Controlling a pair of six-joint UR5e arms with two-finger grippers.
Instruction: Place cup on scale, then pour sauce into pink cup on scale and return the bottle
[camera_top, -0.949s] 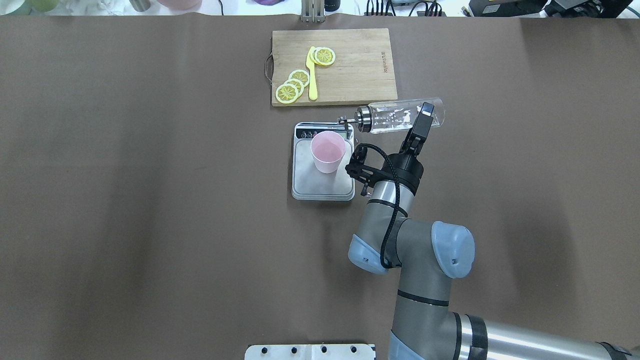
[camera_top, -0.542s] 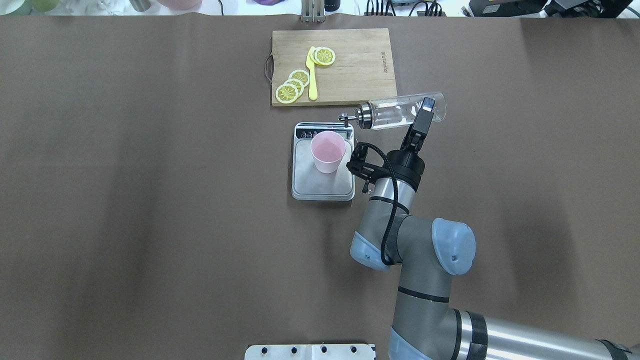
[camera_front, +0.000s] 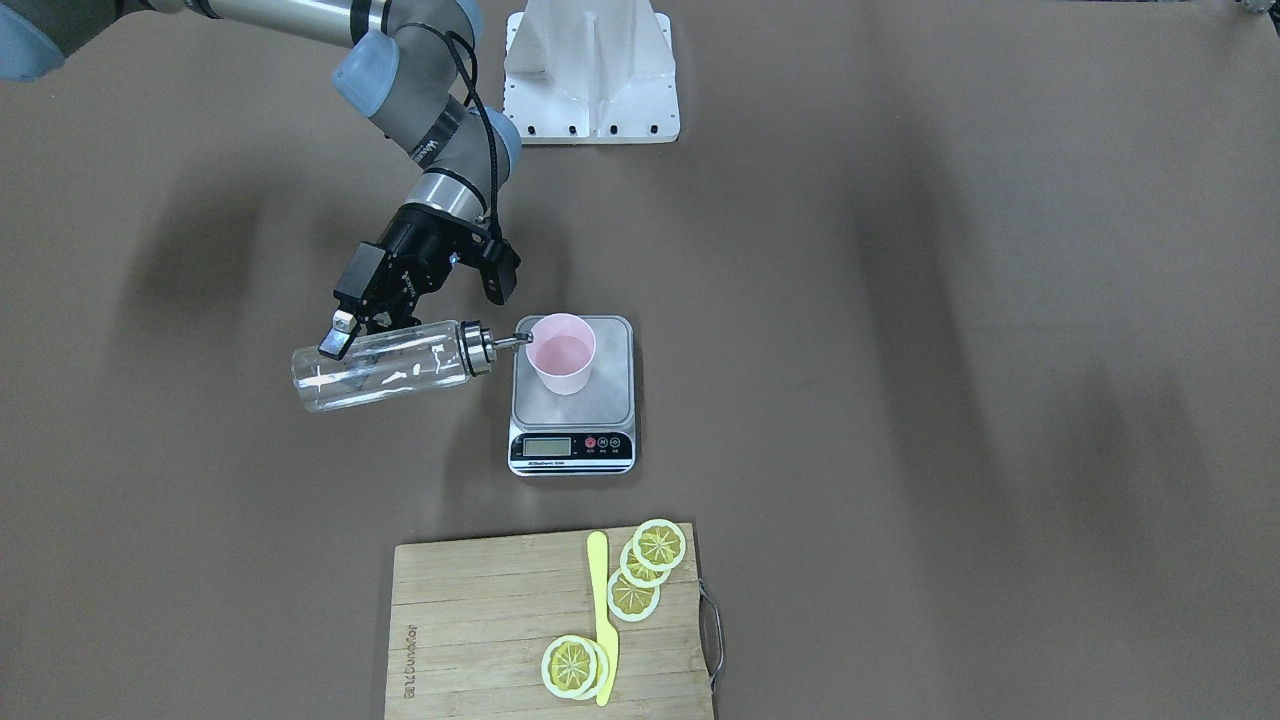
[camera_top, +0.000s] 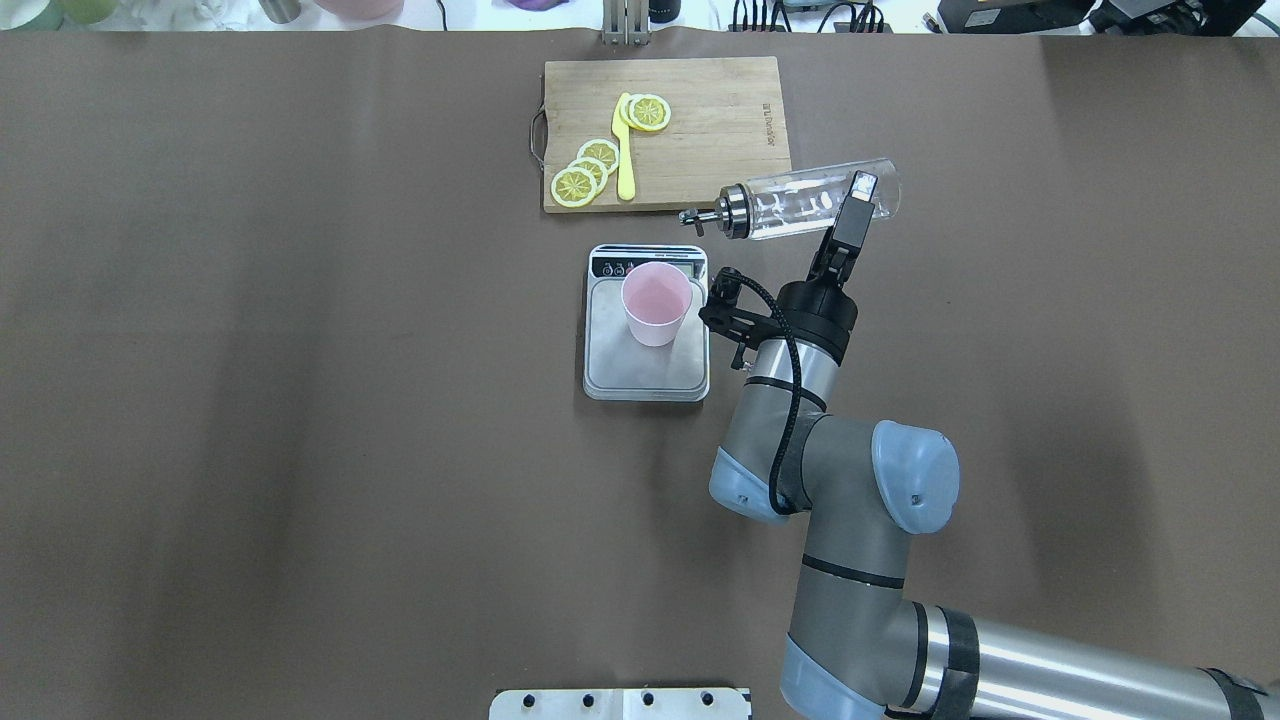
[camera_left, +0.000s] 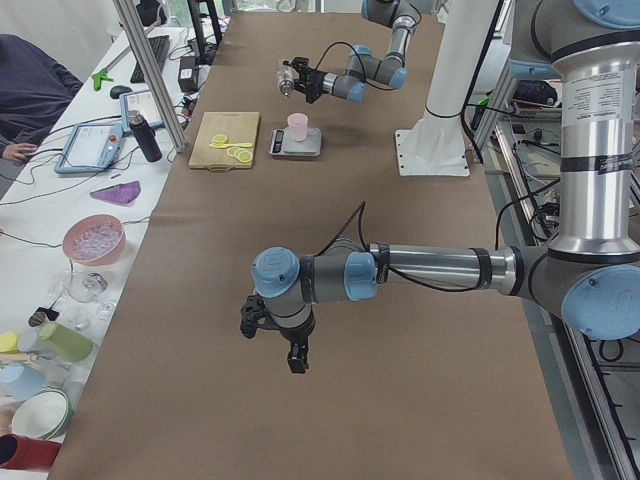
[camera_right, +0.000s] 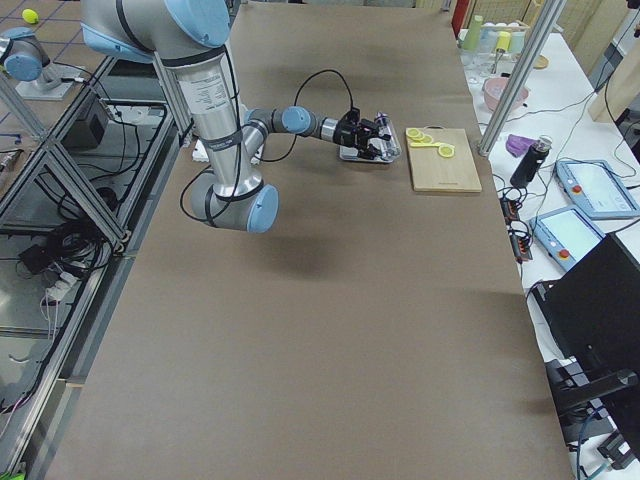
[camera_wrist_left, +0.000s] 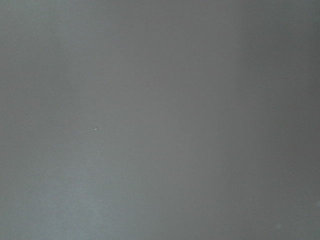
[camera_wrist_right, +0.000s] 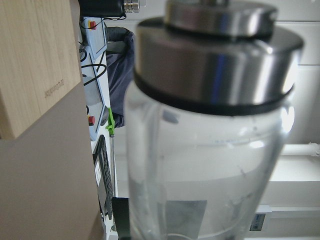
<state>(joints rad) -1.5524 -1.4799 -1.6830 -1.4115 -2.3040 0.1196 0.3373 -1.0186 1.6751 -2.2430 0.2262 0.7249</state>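
Note:
The pink cup (camera_top: 656, 303) stands upright on the silver scale (camera_top: 645, 372). My right gripper (camera_top: 856, 205) is shut on the clear glass bottle (camera_top: 800, 207) near its base and holds it almost level in the air. Its metal spout (camera_top: 692, 217) points toward the cup side. From the front, the spout (camera_front: 512, 341) shows beside the rim of the cup (camera_front: 562, 352). The sauce is too clear to make out. The bottle (camera_wrist_right: 210, 150) fills the right wrist view. My left gripper (camera_left: 295, 355) hangs over bare table; I cannot tell its state.
A wooden cutting board (camera_top: 720, 130) with lemon slices (camera_top: 585, 172) and a yellow knife (camera_top: 625, 150) lies just beyond the scale. Clutter lines the table's far edge. The white robot base (camera_front: 592, 70) sits at the near edge.
In the overhead view the bottle and my right gripper have moved away from the scale toward the cutting board. The spout has left the scale's display end. Cup and scale are still.

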